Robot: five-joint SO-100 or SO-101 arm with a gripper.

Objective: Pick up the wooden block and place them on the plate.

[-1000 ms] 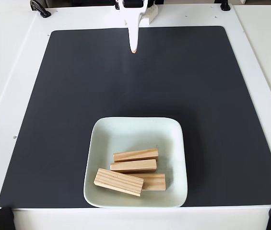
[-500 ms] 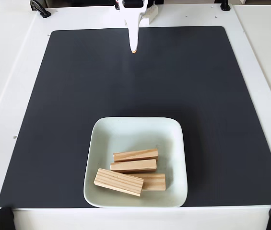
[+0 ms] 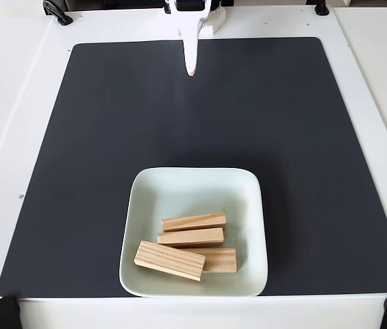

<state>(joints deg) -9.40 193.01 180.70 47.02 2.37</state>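
Wooden blocks: four, (image 3: 194,222), (image 3: 190,238), (image 3: 169,260), (image 3: 221,260), all on the plate
Plate (image 3: 193,188): one, at 6 o'clock on the mat
Mat (image 3: 111,137): one, dark
Gripper (image 3: 191,70): one, at 12 o'clock

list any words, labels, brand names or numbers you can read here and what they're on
None: no readable text in the fixed view.
The plate, the wooden blocks, the black mat, the white table and the gripper all look unmarked.
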